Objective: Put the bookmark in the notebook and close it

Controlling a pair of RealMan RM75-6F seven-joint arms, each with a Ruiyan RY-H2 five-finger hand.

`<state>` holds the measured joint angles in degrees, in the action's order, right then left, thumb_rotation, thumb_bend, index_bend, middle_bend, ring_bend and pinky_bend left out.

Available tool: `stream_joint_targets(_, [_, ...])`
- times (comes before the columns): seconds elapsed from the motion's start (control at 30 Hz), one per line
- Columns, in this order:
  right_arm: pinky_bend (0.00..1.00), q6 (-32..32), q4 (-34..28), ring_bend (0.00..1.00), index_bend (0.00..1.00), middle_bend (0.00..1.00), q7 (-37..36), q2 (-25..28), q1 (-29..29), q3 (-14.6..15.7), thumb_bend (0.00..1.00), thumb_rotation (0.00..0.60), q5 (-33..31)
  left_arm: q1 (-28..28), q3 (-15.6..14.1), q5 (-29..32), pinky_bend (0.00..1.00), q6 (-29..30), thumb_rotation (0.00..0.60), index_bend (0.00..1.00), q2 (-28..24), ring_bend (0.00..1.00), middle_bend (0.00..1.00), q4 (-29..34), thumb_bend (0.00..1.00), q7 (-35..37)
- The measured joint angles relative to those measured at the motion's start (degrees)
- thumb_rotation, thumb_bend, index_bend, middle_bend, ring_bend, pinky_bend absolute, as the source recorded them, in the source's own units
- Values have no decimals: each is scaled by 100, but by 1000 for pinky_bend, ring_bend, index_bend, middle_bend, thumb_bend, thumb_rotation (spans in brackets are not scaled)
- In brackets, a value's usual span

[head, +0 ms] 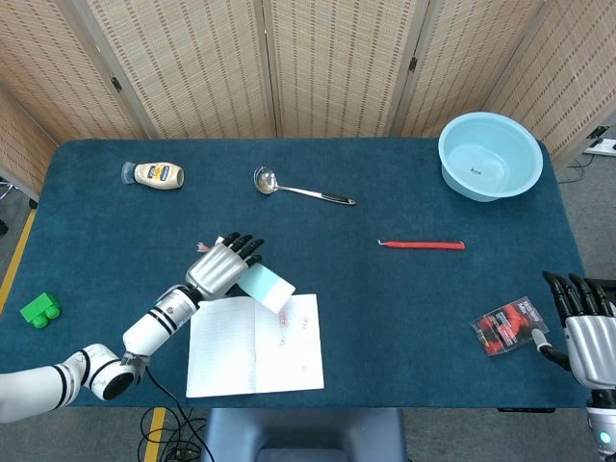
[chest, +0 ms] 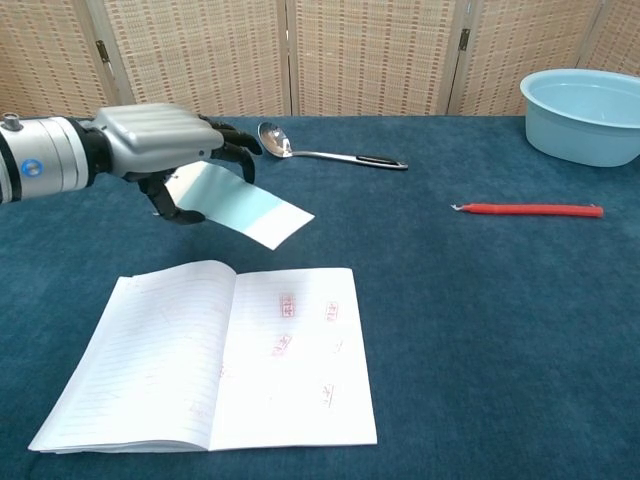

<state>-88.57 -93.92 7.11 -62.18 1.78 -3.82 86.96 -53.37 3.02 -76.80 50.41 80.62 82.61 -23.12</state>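
Note:
An open white notebook (head: 255, 345) (chest: 225, 352) lies flat near the table's front edge, left of centre. My left hand (head: 220, 268) (chest: 165, 150) holds a pale blue bookmark (head: 266, 287) (chest: 240, 205) lifted off the table, above the notebook's far edge. The bookmark slopes down to the right. A red-and-white tassel shows behind the hand in the head view. My right hand (head: 583, 318) stays off the table's front right corner with its fingers straight and apart, holding nothing.
A metal ladle (head: 300, 189) and a mayonnaise bottle (head: 156, 174) lie at the back. A red candle (head: 422, 244) lies right of centre, a light blue basin (head: 489, 155) at back right. A dark packet (head: 509, 325) sits near my right hand; a green block (head: 39, 310) at the left edge.

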Motion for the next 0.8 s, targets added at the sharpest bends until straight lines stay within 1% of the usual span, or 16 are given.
stream_joint_targets(0.17, [114, -29, -17, 81, 81, 140, 15, 10, -22, 8, 210, 600, 10, 24, -217, -933, 180, 305, 600, 320, -124, 115, 103, 476, 348, 57])
stream_joint_targets(0.33, [114, -32, -6, 81, 81, 140, 0, 1, -32, 15, 210, 600, 10, 7, -405, -1450, 180, 376, 600, 318, -109, 115, 103, 724, 348, -41])
stream_joint_targets(0.8, [114, -19, 104, 81, 81, 140, -129, -27, -52, 22, 210, 600, -12, -141, -546, -1647, 180, -216, 600, 314, 391, 115, 103, 665, 348, -835])
